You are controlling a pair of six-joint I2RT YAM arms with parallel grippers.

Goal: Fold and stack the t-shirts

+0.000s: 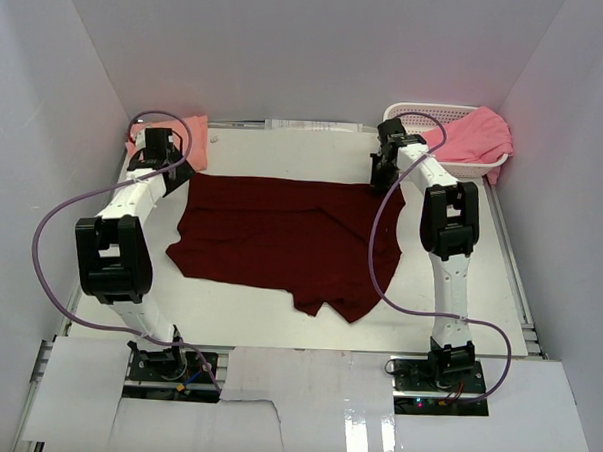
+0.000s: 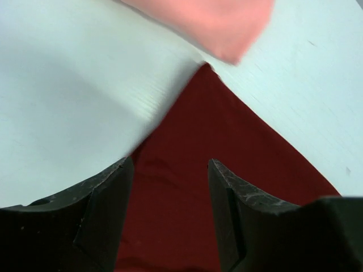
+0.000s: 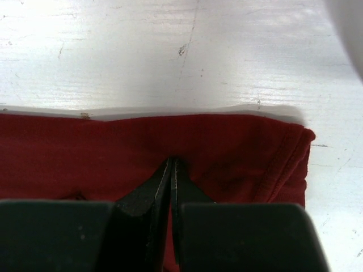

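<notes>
Edges of the maroon t-shirt (image 1: pixel 286 240) set the working limits: it lies spread across the middle of the white desk (image 1: pixel 277 330), its far edge nearly straight between the two arms, its near edge ragged and dipping to a point toward the right arm's base. Bare desk remains along the near side and in a band behind the far edge. The salmon-peach t-shirt (image 1: pixel 194 129) lies folded in the far left corner, just beyond the left hand (image 1: pixel 179 171). The pink t-shirt (image 1: pixel 478 136) hangs over the rim of the white basket (image 1: pixel 419 109) in the far right corner, behind the right hand (image 1: pixel 382 177). The left wrist view shows what the overhead view does not: the left hand (image 2: pixel 170 170) has its fingers apart, holding nothing, above the maroon shirt's far left corner, whose tip almost meets the salmon-peach cloth (image 2: pixel 210 22). The right wrist view shows the right hand (image 3: pixel 172 164) with fingers pressed together on a pinch of maroon cloth just inside the far hem, close to the stitched far right corner; a thin shadow runs under that hem. The desk surface is painted white and scuffed with small marks. Plain white walls (image 1: pixel 289 45) enclose it on the left, far and right sides.
</notes>
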